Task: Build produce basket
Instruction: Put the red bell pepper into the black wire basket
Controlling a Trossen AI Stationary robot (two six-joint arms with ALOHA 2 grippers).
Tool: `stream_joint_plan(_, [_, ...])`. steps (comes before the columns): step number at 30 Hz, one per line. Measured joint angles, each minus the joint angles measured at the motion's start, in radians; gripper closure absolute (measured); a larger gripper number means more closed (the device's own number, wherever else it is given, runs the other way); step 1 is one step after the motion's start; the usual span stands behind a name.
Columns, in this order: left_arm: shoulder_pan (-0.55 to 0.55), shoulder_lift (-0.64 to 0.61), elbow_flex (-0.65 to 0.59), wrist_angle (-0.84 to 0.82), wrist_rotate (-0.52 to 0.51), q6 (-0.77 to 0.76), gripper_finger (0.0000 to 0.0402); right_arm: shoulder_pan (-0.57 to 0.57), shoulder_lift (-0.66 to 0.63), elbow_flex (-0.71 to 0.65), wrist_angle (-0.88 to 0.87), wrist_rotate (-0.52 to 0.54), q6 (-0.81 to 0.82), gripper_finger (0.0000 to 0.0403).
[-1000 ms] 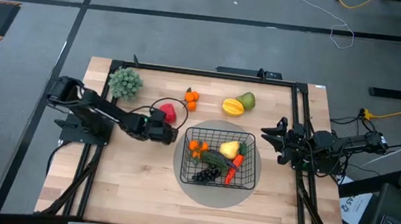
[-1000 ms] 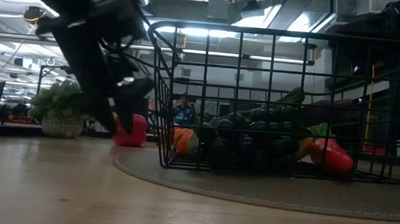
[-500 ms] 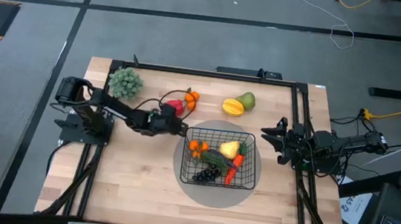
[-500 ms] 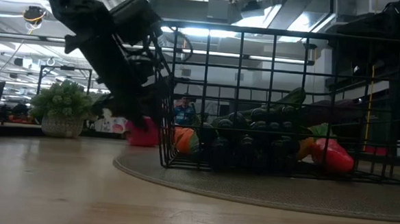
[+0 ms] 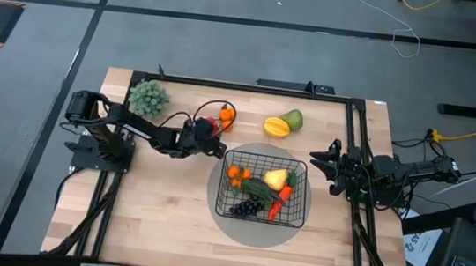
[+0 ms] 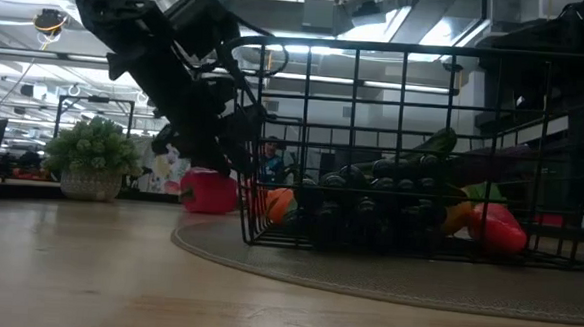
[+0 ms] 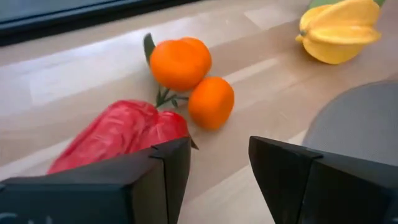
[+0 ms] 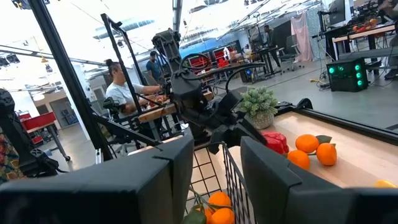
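While partly open, left hand [image 7: 214, 165]: empty, apparently touching red pepper [image 7: 118, 134] at its ten o'clock.
Right hand [image 5: 321, 167]: open, empty, at basket's [image 5: 300, 212] three o'clock.

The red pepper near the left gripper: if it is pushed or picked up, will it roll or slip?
The red pepper looks lumpy and elongated, so it would probably slide or wobble rather than roll far. Its glossy skin may slip between the open left gripper fingers. It looks like a light toy.
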Motion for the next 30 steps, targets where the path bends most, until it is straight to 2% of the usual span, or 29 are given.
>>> stream_joint_plan(5, [-0.007, -0.022, 0.000, -0.005, -0.038, 0.032, 0.0248, 0.000, 0.000, 0.000, 0.000, 0.000, 0.000, 0.0272])
stream_joint_plan(10, [-0.026, -0.120, 0.002, -0.130, -0.118, 0.060, 0.0248, 0.000, 0.000, 0.000, 0.000, 0.000, -0.002, 0.0272])
stream_joint_plan(15, [-0.025, -0.226, 0.001, -0.393, -0.011, -0.010, 0.0248, 0.000, 0.000, 0.000, 0.000, 0.000, -0.003, 0.0272])
stream_joint_plan(19, [-0.035, -0.251, 0.001, -0.511, 0.044, -0.107, 0.0248, 0.000, 0.000, 0.001, -0.030, -0.033, 0.064, 0.0272])
stream_joint_plan(23, [-0.050, -0.259, 0.000, -0.553, 0.044, -0.134, 0.0248, 0.000, 0.002, 0.000, -0.173, -0.150, 0.187, 0.0272])
stream_joint_plan(26, [-0.056, -0.258, 0.000, -0.557, 0.043, -0.134, 0.0248, 0.000, 0.002, 0.000, -0.184, -0.135, 0.201, 0.0272])
stream_joint_plan(30, [-0.056, -0.258, 0.000, -0.555, 0.044, -0.135, 0.0248, 0.000, 0.003, 0.000, -0.186, -0.124, 0.122, 0.0272])
